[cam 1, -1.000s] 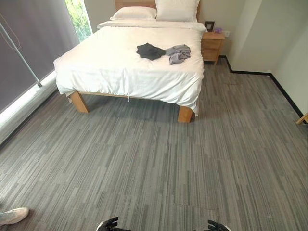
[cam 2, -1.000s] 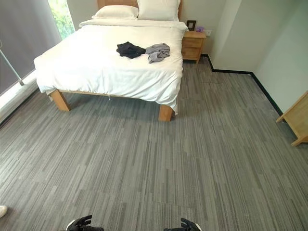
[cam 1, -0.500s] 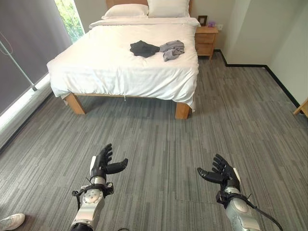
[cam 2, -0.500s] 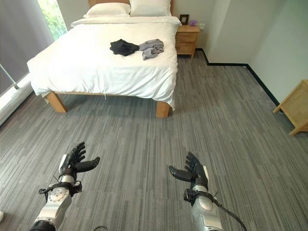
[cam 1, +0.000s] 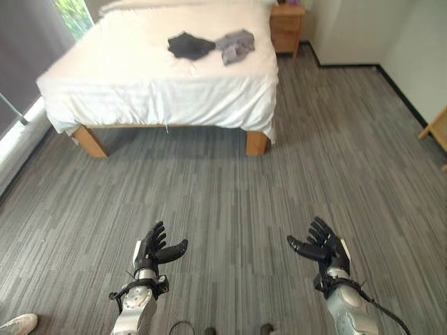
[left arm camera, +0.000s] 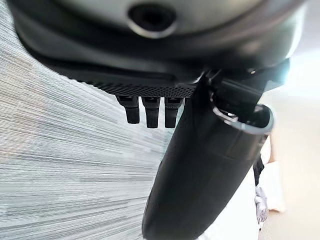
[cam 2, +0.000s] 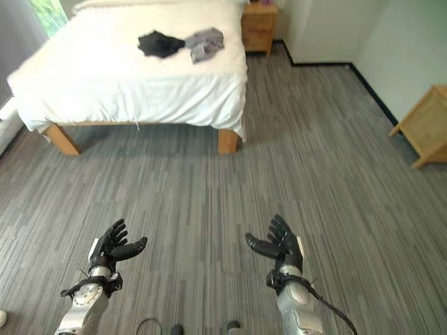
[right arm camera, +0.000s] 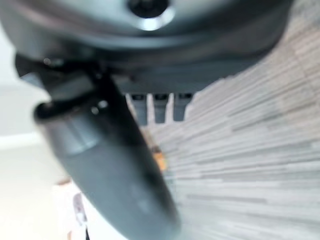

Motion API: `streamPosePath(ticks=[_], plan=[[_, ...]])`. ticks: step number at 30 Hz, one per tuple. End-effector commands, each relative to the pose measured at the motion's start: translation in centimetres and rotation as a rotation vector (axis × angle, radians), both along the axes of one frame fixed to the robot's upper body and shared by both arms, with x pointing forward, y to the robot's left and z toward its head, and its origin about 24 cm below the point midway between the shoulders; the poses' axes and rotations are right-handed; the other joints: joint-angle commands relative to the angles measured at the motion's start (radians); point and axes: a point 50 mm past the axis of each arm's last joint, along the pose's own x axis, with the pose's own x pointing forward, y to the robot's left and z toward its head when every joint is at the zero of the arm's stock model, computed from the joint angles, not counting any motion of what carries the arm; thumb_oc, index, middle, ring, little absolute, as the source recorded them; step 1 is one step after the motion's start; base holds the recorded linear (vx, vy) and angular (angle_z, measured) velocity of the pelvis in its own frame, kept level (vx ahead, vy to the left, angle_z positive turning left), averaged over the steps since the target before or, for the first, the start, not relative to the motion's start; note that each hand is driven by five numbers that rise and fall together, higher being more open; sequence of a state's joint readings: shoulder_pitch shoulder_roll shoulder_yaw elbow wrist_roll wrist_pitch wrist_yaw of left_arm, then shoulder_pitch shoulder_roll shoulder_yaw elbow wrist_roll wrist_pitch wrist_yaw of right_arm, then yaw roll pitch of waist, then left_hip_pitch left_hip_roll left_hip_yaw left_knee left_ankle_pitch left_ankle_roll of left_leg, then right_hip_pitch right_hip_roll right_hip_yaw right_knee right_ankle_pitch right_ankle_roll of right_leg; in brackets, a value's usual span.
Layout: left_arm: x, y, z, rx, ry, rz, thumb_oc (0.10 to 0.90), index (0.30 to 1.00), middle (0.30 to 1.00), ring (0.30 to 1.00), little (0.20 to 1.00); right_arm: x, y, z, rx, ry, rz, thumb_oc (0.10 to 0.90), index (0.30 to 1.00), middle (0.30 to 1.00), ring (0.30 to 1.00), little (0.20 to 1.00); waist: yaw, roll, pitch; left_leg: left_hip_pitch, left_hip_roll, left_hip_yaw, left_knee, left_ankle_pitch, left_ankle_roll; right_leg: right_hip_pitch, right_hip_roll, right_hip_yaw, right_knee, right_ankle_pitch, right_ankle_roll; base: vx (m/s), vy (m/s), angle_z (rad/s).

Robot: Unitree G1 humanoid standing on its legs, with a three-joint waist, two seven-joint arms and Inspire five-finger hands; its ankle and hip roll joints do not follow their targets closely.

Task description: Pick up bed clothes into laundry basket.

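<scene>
Clothes are what you are after, and both pieces lie on the bed (cam 1: 160, 84) untouched: a black garment (cam 1: 188, 45) and, just beside it toward 3 o'clock, a grey garment (cam 1: 236, 45), the two about touching on the white cover up at 12 o'clock. Nothing of the task looks done yet, so you have the walk, both pickups and the drop ahead of you. Your left hand (cam 1: 152, 246) at 7 o'clock and right hand (cam 1: 323, 245) at 5 o'clock hang over the floor (cam 1: 230, 188) with fingers spread and nothing in them, well apart from the bed. I cannot make out a laundry basket anywhere, so you will need to find it. A wooden nightstand (cam 1: 286, 26) stands at the bed's 1 o'clock corner, another wooden piece (cam 2: 426, 122) sits at 3 o'clock, and a person's shoe (cam 1: 17, 324) shows at 8 o'clock; the floor ahead looks free.
</scene>
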State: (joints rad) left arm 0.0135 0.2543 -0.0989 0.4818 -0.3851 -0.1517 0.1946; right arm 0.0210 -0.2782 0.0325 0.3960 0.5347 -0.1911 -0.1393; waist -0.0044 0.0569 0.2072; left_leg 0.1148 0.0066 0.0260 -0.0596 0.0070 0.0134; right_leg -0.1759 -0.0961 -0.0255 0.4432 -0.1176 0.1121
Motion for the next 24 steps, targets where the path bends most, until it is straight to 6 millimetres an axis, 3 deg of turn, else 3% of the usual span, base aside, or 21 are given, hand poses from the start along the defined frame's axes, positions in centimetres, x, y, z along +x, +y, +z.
streamPosePath(ticks=[1,4,5,6,7,8,9,12,13,14,15,16,17,18,19,21,22,24], plan=[[3.5,2.3,6.8,0.125,-0.312,0.015,0.8,0.9,0.9,0.9,0.9,1.9,2.1,4.3,0.04,-0.27,0.028,0.8,0.9,0.9,0.9,0.9,-0.02,-0.058,0.013,0.051,-0.052,-0.051,-0.012,-0.096,0.04,-0.084,-0.096,-0.004,0.081,0.21,0.067,0.23,-0.018,-0.14],[4.0,2.1,7.5,0.118,-0.347,-0.005,0.8,0.9,0.9,0.9,0.9,1.6,1.4,4.4,0.007,-0.271,0.024,0.8,0.9,0.9,0.9,0.9,-0.07,-0.072,0.017,0.128,-0.047,-0.076,-0.024,-0.155,0.012,-0.165,-0.077,-0.039,-0.128,0.204,0.07,0.37,-0.07,-0.07],[4.0,2.1,7.5,0.117,-0.347,-0.005,0.8,0.9,0.9,0.9,0.9,1.6,1.4,4.4,0.007,-0.27,0.024,0.8,0.9,0.9,0.9,0.9,-0.073,-0.064,0.019,0.134,-0.038,-0.08,-0.025,-0.161,0.011,-0.153,-0.071,-0.048,-0.136,0.203,0.07,0.36,-0.103,0.03],[4.1,1.8,7.7,0.107,-0.358,-0.018,0.8,0.9,0.9,0.9,0.9,1.4,1.1,4.5,0.027,-0.286,0.008,0.8,0.9,0.9,0.9,0.9,-0.094,-0.066,0.023,0.161,-0.028,-0.096,-0.026,-0.182,-0.001,-0.154,-0.062,-0.05,-0.233,0.221,0.081,0.6,-0.165,0.19],[4.6,1.1,7.9,0.091,-0.377,-0.052,0.8,0.9,0.9,0.9,0.9,0.9,1.1,4.3,0.081,-0.305,-0.013,0.8,0.9,0.9,0.9,0.9,-0.149,-0.075,0.02,0.235,-0.007,-0.136,-0.028,-0.224,-0.026,-0.216,-0.049,-0.041,-0.412,0.286,0.109,0.61,-0.159,0.3],[4.6,1.1,7.9,0.09,-0.376,-0.052,0.8,0.9,0.9,0.9,0.9,0.8,1.1,4.3,0.082,-0.305,-0.013,0.8,0.9,0.9,0.9,0.9,-0.151,-0.063,0.02,0.238,0.007,-0.136,-0.028,-0.231,-0.027,-0.201,-0.038,-0.052,-0.433,0.293,0.11,0.74,-0.21,0.61],[4.5,0.6,7.8,0.087,-0.375,-0.073,0.8,0.9,0.9,0.9,0.9,0.3,1.2,4.2,0.112,-0.312,-0.012,0.8,0.9,0.9,0.9,0.9,-0.183,-0.071,0.004,0.276,0.026,-0.158,-0.028,-0.233,-0.05,-0.206,-0.042,-0.059,-0.47,0.319,0.121,0.54,-0.179,0.75],[4.2,0.1,7.8,0.068,-0.385,-0.1,0.8,0.9,0.9,0.9,0.9,-0.2,1.4,4.2,0.118,-0.315,0.016,0.8,0.9,0.9,0.9,0.9,-0.202,-0.064,-0.03,0.303,0.049,-0.187,-0.009,-0.205,-0.077,-0.185,-0.04,-0.048,-0.436,0.327,0.11,0.46,-0.181,0.93],[3.9,0.1,7.8,0.052,-0.392,-0.1,0.8,0.9,0.9,0.9,0.9,-0.2,1.4,4.2,0.113,-0.313,0.035,0.8,0.9,0.9,0.9,0.9,-0.2,-0.059,-0.04,0.3,0.063,-0.188,0.027,-0.186,-0.086,-0.179,-0.039,-0.059,-0.419,0.341,0.097,0.5,-0.235,0.78],[3.5,-0.1,7.3,0.013,-0.383,-0.094,0.8,0.9,0.9,0.9,0.9,0.2,1.7,4.3,0.14,-0.318,0.08,0.8,0.9,0.9,0.9,0.9,-0.194,-0.043,-0.064,0.254,0.088,-0.192,0.202,-0.005,-0.132,-0.148,-0.011,-0.08,-0.375,0.315,0.053,0.68,-0.361,0.44],[3.6,-0.4,7.4,-0.027,-0.396,-0.072,0.8,0.9,0.9,0.9,0.9,0.7,1.8,4.8,0.168,-0.346,0.107,0.8,0.9,0.9,0.9,0.9,-0.182,-0.049,-0.069,0.193,0.092,-0.189,0.358,0.123,-0.16,-0.107,-0.013,-0.086,-0.368,0.29,0.028,0.67,-0.405,0.23],[3.6,-0.6,7.3,-0.068,-0.396,-0.071,0.8,0.9,0.9,0.9,0.9,0.9,1.7,5.3,0.166,-0.359,0.102,0.8,0.9,0.9,0.9,0.9,-0.164,-0.068,-0.062,0.108,0.074,-0.175,0.488,0.181,-0.167,-0.06,-0.021,-0.087,-0.374,0.268,0.008,0.53,-0.412,0.11],[3.7,-0.8,7.8,-0.121,-0.426,-0.056,0.8,0.9,0.9,0.9,0.9,1.1,1.6,6.0,0.202,-0.399,0.115,0.8,0.9,0.9,0.9,0.9,-0.139,-0.081,-0.048,0.043,0.092,-0.138,0.625,0.218,-0.161,-0.001,-0.013,-0.09,-0.385,0.241,-0.021,0.36,-0.278,0.09],[3.7,-0.8,7.8,-0.12,-0.425,-0.056,0.8,0.9,0.9,0.9,0.9,1.1,1.6,6.0,0.203,-0.399,0.115,0.8,0.9,0.9,0.9,0.9,-0.139,-0.075,-0.048,0.043,0.098,-0.138,0.631,0.209,-0.161,0.001,-0.006,-0.091,-0.386,0.236,-0.02,0.39,-0.321,-0.08],[3.8,-1.0,7.9,-0.135,-0.428,-0.078,0.8,0.9,0.9,0.9,0.9,1.1,1.5,6.2,0.195,-0.406,0.114,0.8,0.9,0.9,0.9,0.9,-0.111,-0.091,-0.032,-0.026,0.1,-0.111,0.729,0.211,-0.141,0.06,0.002,-0.079,-0.404,0.211,-0.043,0.35,-0.27,-0.16],[4.1,-1.5,8.4,-0.136,-0.445,-0.086,0.8,0.9,0.9,0.9,0.9,1.7,1.0,7.3,0.132,-0.423,0.117,0.8,0.9,0.9,0.9,0.9,-0.062,-0.113,-0.001,-0.167,0.079,-0.059,0.826,0.151,-0.107,0.151,0.006,-0.058,-0.421,0.163,-0.061,0.51,-0.333,-0.16],[4.2,-1.7,8.3,-0.152,-0.442,-0.084,0.8,0.9,0.9,0.9,0.9,2.1,0.9,7.7,0.127,-0.436,0.113,0.8,0.9,0.9,0.9,0.9,-0.036,-0.116,0.005,-0.245,0.073,-0.032,0.824,0.126,-0.101,0.196,0.006,-0.051,-0.43,0.146,-0.063,0.58,-0.204,0.0],[4.4,-2.2,8.7,-0.187,-0.462,-0.098,0.8,0.9,0.9,0.9,0.9,2.9,1.3,8.7,0.137,-0.482,0.11,0.8,0.9,0.9,0.9,0.9,0.002,-0.105,0.001,-0.32,0.066,0.005,0.707,0.111,-0.1,0.267,0.01,-0.048,-0.445,0.108,-0.059,0.61,-0.085,-0.05]])
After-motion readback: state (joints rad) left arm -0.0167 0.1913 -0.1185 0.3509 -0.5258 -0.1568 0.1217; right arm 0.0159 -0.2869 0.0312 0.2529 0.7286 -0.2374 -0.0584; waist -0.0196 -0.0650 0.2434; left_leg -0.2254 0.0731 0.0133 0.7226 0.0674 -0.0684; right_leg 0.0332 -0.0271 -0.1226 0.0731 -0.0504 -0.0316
